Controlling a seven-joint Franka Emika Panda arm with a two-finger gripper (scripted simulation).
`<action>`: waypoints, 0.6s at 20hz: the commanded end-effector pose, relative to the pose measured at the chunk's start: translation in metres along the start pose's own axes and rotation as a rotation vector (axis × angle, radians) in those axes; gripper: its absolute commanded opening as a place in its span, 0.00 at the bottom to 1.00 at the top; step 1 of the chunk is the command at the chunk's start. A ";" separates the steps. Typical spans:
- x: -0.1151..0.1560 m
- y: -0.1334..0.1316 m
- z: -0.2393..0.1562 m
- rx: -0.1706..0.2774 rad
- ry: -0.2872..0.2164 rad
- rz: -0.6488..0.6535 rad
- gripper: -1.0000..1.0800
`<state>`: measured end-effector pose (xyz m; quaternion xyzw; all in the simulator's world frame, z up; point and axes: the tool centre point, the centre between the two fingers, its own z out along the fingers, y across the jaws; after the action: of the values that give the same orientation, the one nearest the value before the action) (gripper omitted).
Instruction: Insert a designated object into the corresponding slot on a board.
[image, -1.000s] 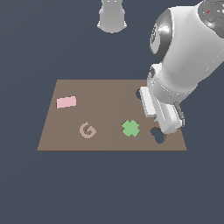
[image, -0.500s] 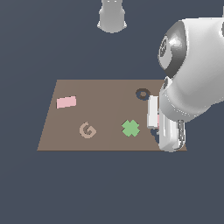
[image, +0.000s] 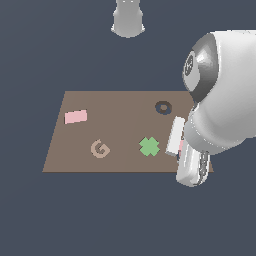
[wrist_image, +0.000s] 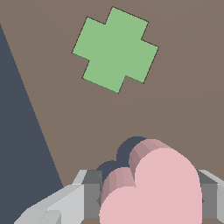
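The pink heart-shaped piece (wrist_image: 153, 188) sits pinched between the gripper (wrist_image: 148, 197), one grey finger (wrist_image: 89, 192) pressed against its one flank and the other finger against the opposite flank, so the fingers are closed onto the piece and hold it clear above the board (wrist_image: 183, 109). Right behind the heart, a dark recess (wrist_image: 127, 151) peeks out, the slot, its rounded lobes showing just past the piece's own lobes; the heart covers most of it, and whether the piece touches the board yet cannot be told. In the exterior view only a sliver of pink (image: 180, 145) shows beside the arm's white hand (image: 175, 136), close to the board's edge on the exterior view's right, near the front corner; the slot itself is hidden there by the big white arm (image: 220, 100). Just beside the hand, toward the middle of the board (image: 120, 165), lies the green cross (image: 149, 146), flat in its place; the wrist view shows it too (wrist_image: 114, 50), close to the slot but apart from it. Further along the front edge sits the tan spiral G (image: 100, 149). Toward the back edge, the dark ring-shaped recess (image: 163, 107) lies near the arm, and the pale pink rectangle (image: 76, 117) lies well apart, near the edge on the exterior view's left. Beyond the back edge stands the grey robot base (image: 128, 20).
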<state>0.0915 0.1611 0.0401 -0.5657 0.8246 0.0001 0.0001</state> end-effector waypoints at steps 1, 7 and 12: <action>-0.001 -0.005 0.000 0.000 0.000 0.026 0.00; -0.001 -0.009 -0.001 0.000 0.000 0.048 0.00; -0.001 -0.008 0.000 0.000 0.000 0.045 0.00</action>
<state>0.0995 0.1587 0.0403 -0.5470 0.8371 0.0001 0.0000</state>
